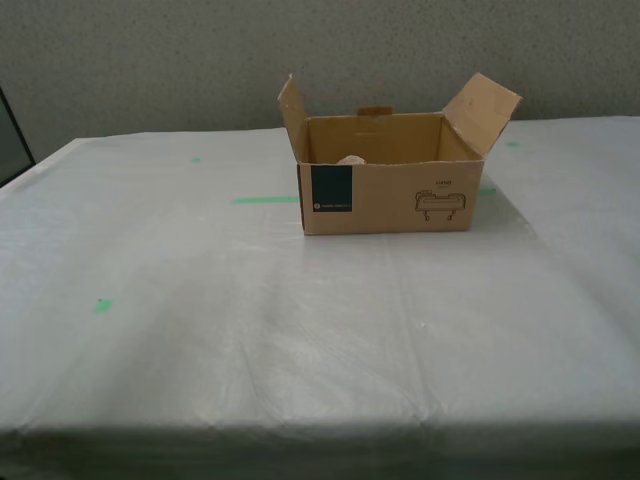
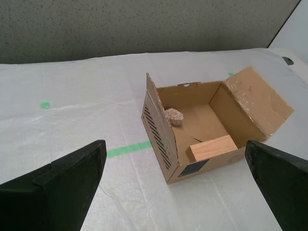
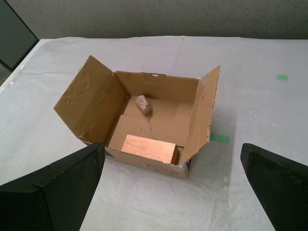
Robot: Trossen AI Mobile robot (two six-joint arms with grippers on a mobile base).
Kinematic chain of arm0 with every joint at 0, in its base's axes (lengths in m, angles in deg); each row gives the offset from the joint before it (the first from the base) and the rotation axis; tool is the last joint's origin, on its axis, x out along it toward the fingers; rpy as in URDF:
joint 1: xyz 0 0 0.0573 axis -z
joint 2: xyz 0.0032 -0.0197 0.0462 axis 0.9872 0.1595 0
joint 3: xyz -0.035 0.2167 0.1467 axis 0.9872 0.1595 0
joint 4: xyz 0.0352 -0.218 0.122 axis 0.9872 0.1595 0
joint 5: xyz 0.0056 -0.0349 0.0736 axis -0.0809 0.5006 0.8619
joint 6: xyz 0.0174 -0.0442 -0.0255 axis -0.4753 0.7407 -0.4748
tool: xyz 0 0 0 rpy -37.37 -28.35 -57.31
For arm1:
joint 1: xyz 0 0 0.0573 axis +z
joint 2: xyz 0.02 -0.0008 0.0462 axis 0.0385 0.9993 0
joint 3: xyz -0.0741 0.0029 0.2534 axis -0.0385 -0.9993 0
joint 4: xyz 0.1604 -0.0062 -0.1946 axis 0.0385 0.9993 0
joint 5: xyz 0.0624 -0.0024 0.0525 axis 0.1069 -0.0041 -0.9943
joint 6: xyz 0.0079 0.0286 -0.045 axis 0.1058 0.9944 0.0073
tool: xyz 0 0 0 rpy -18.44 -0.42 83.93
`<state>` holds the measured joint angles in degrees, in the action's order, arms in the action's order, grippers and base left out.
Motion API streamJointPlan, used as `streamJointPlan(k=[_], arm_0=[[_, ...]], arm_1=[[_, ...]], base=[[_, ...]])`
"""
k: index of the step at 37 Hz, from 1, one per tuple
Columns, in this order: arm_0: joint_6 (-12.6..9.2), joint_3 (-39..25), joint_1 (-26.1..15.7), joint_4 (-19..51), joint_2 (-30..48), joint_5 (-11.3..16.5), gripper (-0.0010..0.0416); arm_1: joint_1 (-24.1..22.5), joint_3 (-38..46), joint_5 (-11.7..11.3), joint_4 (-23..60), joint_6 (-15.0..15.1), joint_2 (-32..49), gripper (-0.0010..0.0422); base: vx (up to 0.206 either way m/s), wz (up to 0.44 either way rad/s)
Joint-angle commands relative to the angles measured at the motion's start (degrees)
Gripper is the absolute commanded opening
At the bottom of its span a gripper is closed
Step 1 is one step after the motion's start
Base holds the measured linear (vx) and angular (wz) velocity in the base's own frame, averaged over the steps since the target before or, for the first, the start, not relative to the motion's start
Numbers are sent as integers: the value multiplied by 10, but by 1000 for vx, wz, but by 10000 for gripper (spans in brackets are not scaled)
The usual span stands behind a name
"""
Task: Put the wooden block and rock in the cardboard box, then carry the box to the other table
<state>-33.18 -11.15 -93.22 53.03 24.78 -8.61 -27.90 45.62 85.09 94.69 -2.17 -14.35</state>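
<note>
The cardboard box stands open on the other table, a whitish wrinkled sheet top, with both side flaps raised. Inside lie the wooden block against the front wall and the rock near the back; only the rock's top shows in the exterior view. My first gripper and my second gripper hang back from the box on opposite sides. Both are open, with nothing between their dark fingers. Neither arm shows in the exterior view.
A green tape line runs from the box toward the exterior view's left, and small green marks dot the sheet. A speckled wall stands behind the table. A dark panel is at the exterior view's left edge.
</note>
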Motion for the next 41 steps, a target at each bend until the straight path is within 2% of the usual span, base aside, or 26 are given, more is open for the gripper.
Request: streamJointPlan(k=[1, 41], arm_0=[[0, 0, 0, 0, 0, -1, 394], [0, 0, 0, 0, 0, -1, 394]], arm_1=[[0, 1, -1, -1, 0, 0, 396], [0, 1, -1, -1, 0, 0, 396]], base=[[0, 0], [0, 0]])
